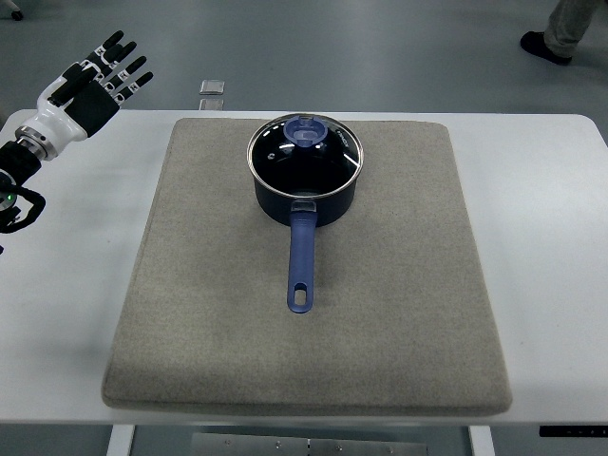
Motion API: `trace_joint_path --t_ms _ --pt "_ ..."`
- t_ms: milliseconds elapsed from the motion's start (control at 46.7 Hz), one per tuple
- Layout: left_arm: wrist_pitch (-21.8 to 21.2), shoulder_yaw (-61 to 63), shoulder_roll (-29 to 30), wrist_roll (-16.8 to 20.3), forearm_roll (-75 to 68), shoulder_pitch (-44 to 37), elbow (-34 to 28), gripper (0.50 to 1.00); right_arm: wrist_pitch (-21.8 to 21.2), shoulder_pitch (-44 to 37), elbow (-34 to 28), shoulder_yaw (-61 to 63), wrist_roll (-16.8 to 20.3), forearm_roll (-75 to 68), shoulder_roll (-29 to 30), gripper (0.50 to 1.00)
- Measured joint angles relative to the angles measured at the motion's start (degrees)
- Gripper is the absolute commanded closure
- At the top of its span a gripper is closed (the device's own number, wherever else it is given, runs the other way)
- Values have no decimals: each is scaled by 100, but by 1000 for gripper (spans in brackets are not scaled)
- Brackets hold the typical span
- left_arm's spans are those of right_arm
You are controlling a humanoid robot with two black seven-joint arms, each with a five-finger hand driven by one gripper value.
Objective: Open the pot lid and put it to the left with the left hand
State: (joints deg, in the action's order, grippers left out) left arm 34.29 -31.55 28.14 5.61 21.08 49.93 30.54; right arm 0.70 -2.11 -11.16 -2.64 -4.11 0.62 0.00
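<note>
One pot (306,180) sits on the far half of a grey mat (380,313), slightly left of the mat's middle. It is dark blue, and its glass lid (304,152) is still on, resting flat inside a metal rim. The lid's blue knob (307,131) shows toward the far side of the pot. A long blue handle (301,261) runs from the pot's near wall straight toward the robot, ending in a slot-shaped hole, and lies above the mat.

The mat covers most of a white table (551,247), leaving bare strips at the left and right.

The left hand (95,85) is up at the far left corner of the table, well apart from the pot. Its black fingers (128,66) are stretched out and spread, holding nothing, and point away toward the floor beyond the table. Its white wrist and dark forearm enter from the picture's left edge.

Beyond the table a small metal plate (214,87) lies on the floor, and a person's shoe (543,46) and trouser leg show at the top right corner.
</note>
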Motion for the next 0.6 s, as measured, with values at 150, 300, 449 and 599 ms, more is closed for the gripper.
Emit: trace_joint_path --t_ms 150,300,449,599 --pt "68 5 8 19 -66 -41 9 508 0 0 0 0 0 0 0 583" --pt "71 6 8 27 -113 -42 5 508 0 0 0 0 0 0 0 583" --pt "71 6 1 27 -138 -4 -4 508 0 0 0 -2 1 0 0 583" --pt "71 9 -27 31 -886 63 12 508 0 -1 0 0 1 0 0 583"
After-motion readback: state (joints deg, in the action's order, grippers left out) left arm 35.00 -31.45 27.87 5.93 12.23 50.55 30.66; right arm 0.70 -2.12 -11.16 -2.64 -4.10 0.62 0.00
